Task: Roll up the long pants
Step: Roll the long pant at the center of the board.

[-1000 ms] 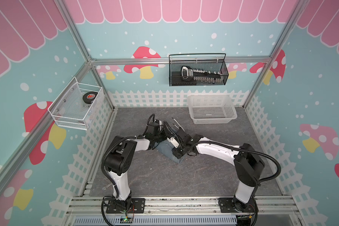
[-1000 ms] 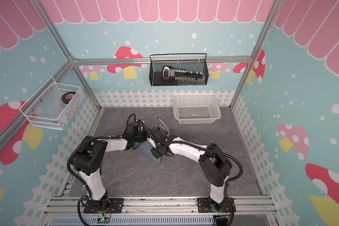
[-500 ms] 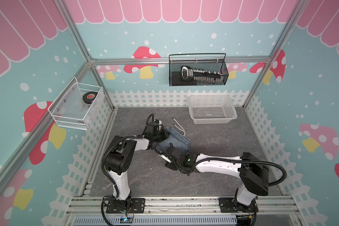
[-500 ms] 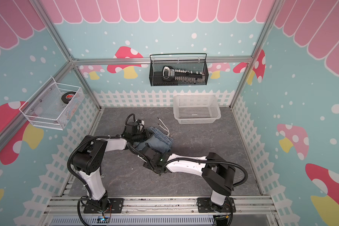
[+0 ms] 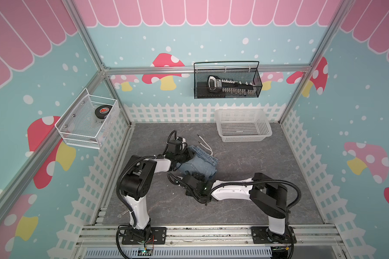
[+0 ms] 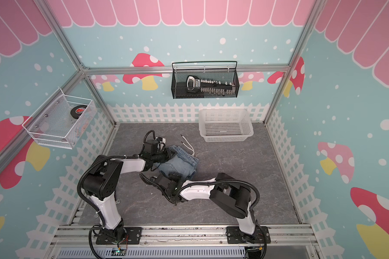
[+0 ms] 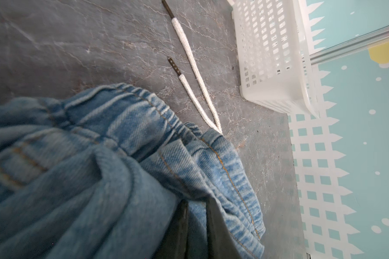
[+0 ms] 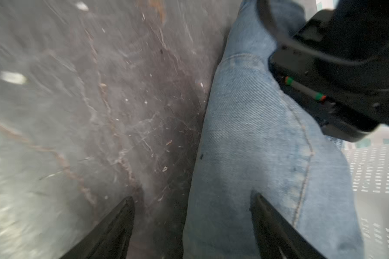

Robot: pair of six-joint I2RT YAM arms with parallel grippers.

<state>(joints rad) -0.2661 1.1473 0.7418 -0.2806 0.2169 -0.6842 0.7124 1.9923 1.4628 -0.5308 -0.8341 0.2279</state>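
Three mushroom-print walls [image 5: 211, 44] surround grey marbled tabletop [image 5: 245, 161] holding the long pants [image 5: 200, 163].

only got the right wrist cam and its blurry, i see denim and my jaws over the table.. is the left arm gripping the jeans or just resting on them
observer: Gripping. The left wrist view shows the left gripper with its jaws shut on a fold of the light blue faded denim long pants, beside the elastic waistband.
operator: wheres the drawstring
observer: Both ends of the white cord drawstring lie loose on the grey marbled tabletop, pointing to the back left, away from the white perforated plastic basket.
operator: how rolled is it from above
observer: In both top views it is one compact bundle between the arms, with no leg laid out flat.
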